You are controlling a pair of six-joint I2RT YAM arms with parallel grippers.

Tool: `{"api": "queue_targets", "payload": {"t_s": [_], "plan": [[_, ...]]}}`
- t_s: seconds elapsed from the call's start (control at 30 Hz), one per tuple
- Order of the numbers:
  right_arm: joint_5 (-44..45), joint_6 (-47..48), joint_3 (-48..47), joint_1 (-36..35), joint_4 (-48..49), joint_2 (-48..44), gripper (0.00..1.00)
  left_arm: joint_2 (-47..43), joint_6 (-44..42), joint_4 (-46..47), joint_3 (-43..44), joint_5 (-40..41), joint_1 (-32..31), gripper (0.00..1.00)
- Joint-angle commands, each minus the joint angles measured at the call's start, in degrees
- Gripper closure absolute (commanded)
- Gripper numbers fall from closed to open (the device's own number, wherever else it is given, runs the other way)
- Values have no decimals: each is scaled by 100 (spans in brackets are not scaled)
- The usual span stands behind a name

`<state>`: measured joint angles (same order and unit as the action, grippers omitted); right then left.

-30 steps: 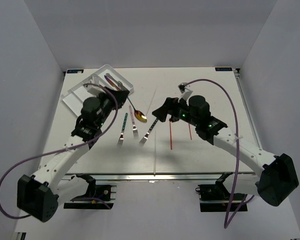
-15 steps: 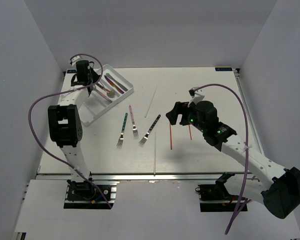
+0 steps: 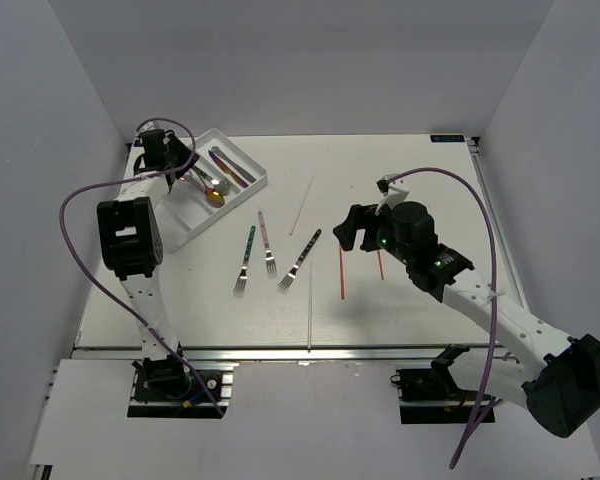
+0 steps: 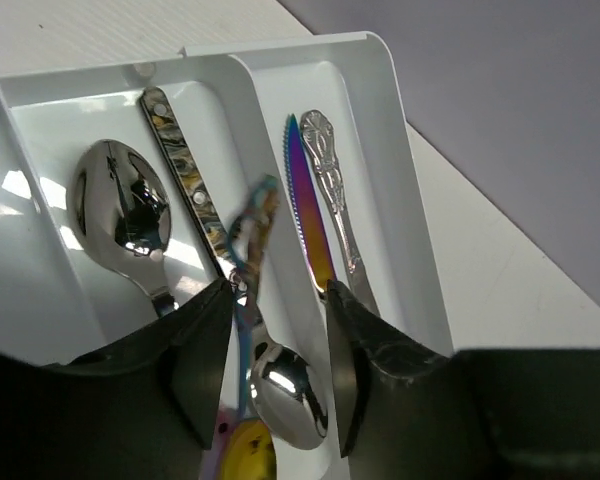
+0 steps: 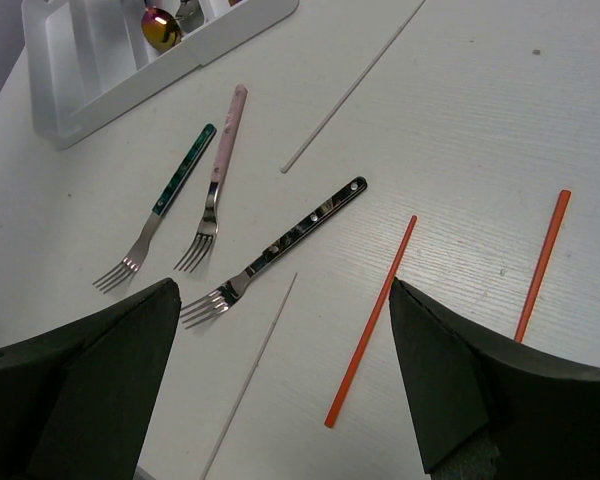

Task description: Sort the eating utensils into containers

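- White tray (image 4: 370, 120): left gripper (image 4: 277, 300) above it, jaws apart, clamping nothing; gold-bowled spoon (image 4: 248, 450) in the compartment below, handle blurred.
- Right gripper (image 5: 283, 290) jaws wide apart, empty, over forks (image 5: 280, 250) and red sticks (image 5: 372, 320) on table (image 5: 480, 100).

Left claw (image 4: 276, 350) parted, extended far forward, right claw (image 5: 283, 340) spread wide, hovering

White table (image 3: 410, 180), pale grey walls (image 3: 40, 120) around, metal rail (image 3: 310, 349) at near edge

White table (image 3: 380, 320) — plain pale grey walls (image 3: 310, 60) on three sides — even light
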<state>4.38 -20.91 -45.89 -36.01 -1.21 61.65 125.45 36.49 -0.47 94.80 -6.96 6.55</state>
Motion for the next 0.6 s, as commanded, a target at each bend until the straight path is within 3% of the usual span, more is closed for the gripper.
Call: {"api": "queue_targets", "payload": {"t_s": [0.0,0.03,0.3,0.47,0.57], "plan": [[72,95,-8,24,130,66,11,-90,200,336,-5,-332,5,45],[45,104,-25,24,130,84,11,-143,296,398,-93,-323,5,3],[852,-326,-868,24,-748,1190,11,-1205,412,-707,-340,359,-39,2],[1257,-212,-1483,102,-1467,2226,11,-3049,297,-1771,-988,1310,-153,2],[1074,-150,-1747,156,-1671,2745,20,-4487,114,-1895,-1944,1601,-215,2]]}}
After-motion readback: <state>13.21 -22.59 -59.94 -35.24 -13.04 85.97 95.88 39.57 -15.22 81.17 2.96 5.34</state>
